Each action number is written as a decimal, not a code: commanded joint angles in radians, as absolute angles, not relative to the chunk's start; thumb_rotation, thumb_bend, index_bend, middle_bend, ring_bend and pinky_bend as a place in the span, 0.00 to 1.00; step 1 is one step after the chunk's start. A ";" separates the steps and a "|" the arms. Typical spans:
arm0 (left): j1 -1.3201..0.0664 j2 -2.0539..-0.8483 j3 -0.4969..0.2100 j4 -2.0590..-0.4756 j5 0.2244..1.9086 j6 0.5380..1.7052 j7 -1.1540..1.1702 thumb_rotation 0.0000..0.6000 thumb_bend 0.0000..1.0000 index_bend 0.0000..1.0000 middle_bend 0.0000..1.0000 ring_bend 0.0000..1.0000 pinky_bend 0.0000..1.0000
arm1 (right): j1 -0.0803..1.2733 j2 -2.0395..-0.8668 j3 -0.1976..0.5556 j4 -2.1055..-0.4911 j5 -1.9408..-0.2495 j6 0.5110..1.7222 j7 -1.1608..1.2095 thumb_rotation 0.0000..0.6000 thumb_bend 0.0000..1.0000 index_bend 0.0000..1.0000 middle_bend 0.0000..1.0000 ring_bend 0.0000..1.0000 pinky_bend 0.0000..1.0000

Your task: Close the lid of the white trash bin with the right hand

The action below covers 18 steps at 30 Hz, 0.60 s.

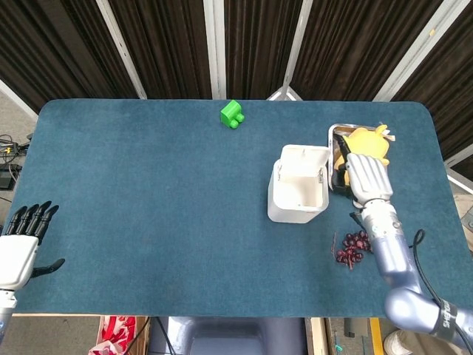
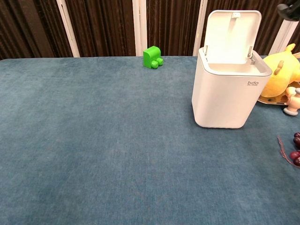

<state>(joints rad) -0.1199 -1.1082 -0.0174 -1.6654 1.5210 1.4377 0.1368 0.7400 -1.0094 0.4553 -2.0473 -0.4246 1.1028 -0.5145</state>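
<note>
1. Trash bin [image 2: 226, 91], white, stands on the right half of a blue-carpeted table [image 1: 148, 207], its lid [image 2: 232, 35] tipped upright at the back edge; the inside shown from above looks white, with no contents that can be made out.
2. Lettering on the bin's front, near the upper right corner, reads "bdo" [image 2: 253, 83], with a smaller line beneath too fine to read.
3. Metal tray [image 1: 334, 159] just right of the bin holds a yellow plush toy [image 2: 281, 70]; a small pale figure [image 2: 290, 101] stands at its near edge.
4. Right hand [image 1: 366, 177] hangs over the tray beside the bin, fingers partly curled above the toy, holding nothing that can be seen.
5. Left hand [image 1: 22, 240] hovers at the table's far left edge, fingers spread and empty.
6. Green toy block [image 1: 232, 115] sits near the back edge; dark grapes [image 1: 353, 248] lie in front of the tray.
</note>
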 commanded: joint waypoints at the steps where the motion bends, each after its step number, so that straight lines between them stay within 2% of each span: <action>1: -0.121 -1.106 -0.020 -1.664 1.517 1.437 0.130 1.00 0.00 0.00 0.00 0.00 0.00 | 0.793 -1.042 0.446 -2.019 -0.351 1.100 -0.546 1.00 0.67 0.00 0.78 0.81 0.77; 9: -0.123 -1.102 -0.020 -1.660 1.513 1.432 0.116 1.00 0.00 0.00 0.00 0.00 0.00 | 0.855 -1.087 0.414 -1.994 -0.298 1.129 -0.574 1.00 0.67 0.03 0.78 0.81 0.77; 18: -0.124 -1.100 -0.018 -1.658 1.511 1.430 0.108 1.00 0.00 0.00 0.00 0.00 0.00 | 0.885 -1.097 0.400 -2.011 -0.280 1.164 -0.579 1.00 0.71 0.15 0.78 0.81 0.77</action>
<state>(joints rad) -0.1237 -1.0999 -0.0183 -1.6576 1.5110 1.4300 0.1081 0.8836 -1.0989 0.4017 -2.0065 -0.2769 1.1606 -0.5797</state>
